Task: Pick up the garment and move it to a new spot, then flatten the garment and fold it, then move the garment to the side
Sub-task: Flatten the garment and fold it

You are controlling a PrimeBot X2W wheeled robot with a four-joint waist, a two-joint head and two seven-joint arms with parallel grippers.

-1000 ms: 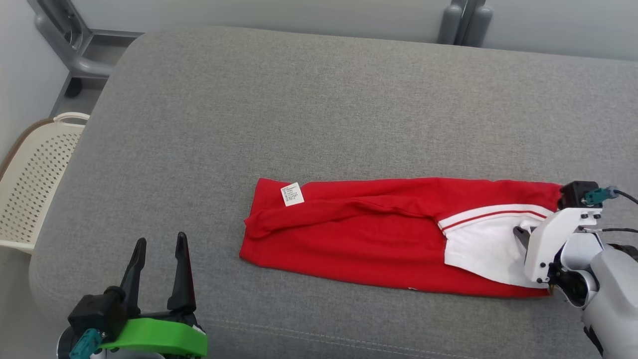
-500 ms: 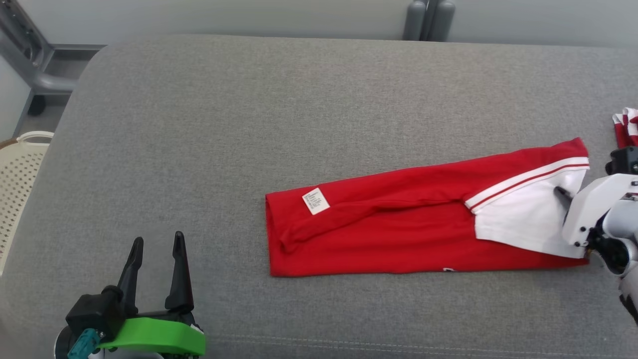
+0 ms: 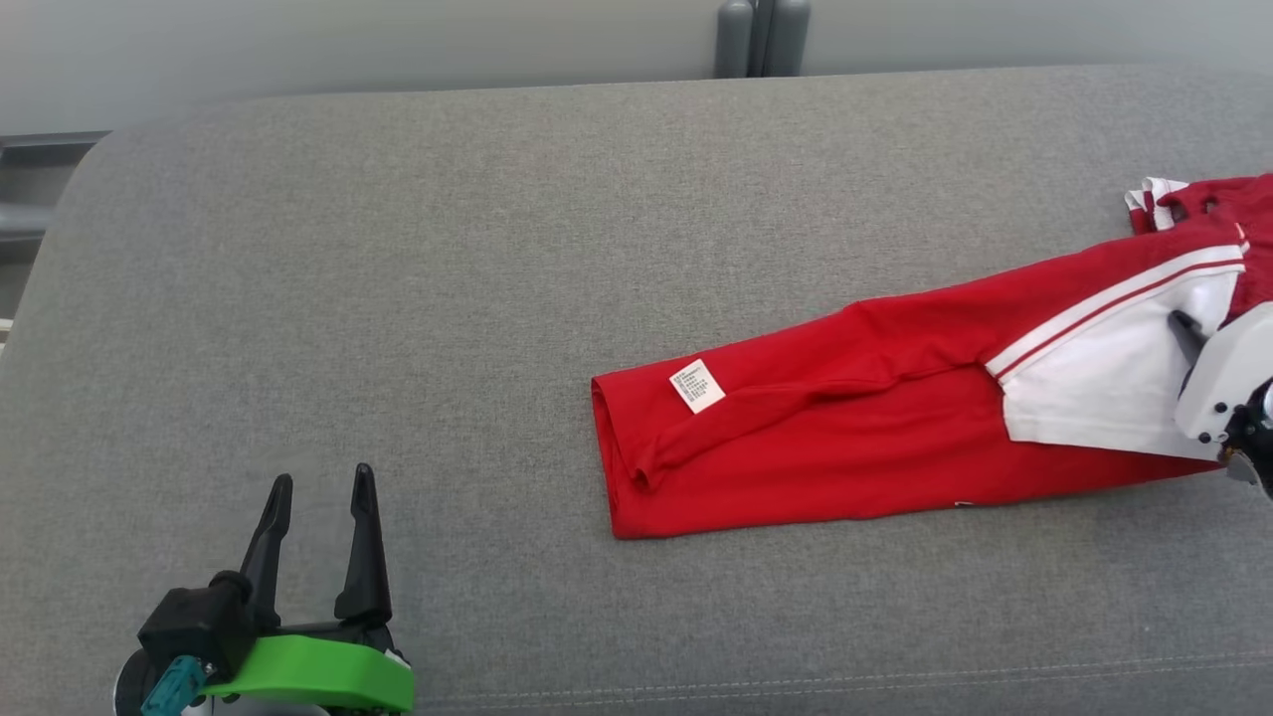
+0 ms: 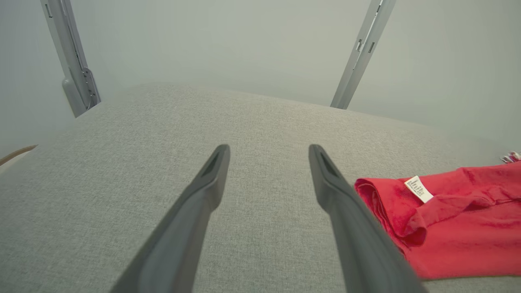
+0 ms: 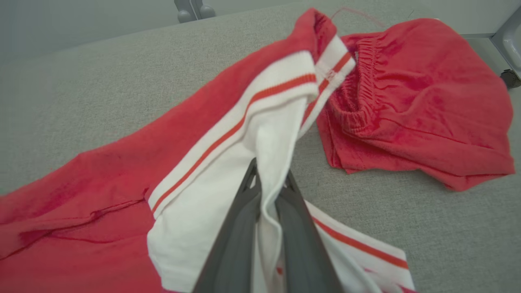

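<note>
Opposite the label, right gripper clamps the garment — long axis runs labelward; left gripper, jaws apart, sits nearer the label.

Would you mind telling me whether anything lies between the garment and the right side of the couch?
Yes: red shorts lie crumpled just beyond the white end of the garment, which the right gripper pinches.

The garment is red, folded into 1 long flat strip on the grey cushion, toward 3 o'clock in the head view. Its red end, bearing a white label, points to 8 o'clock. Its white panel with 1 red stripe, toward 2 o'clock, is pinched in the right gripper.
</note>
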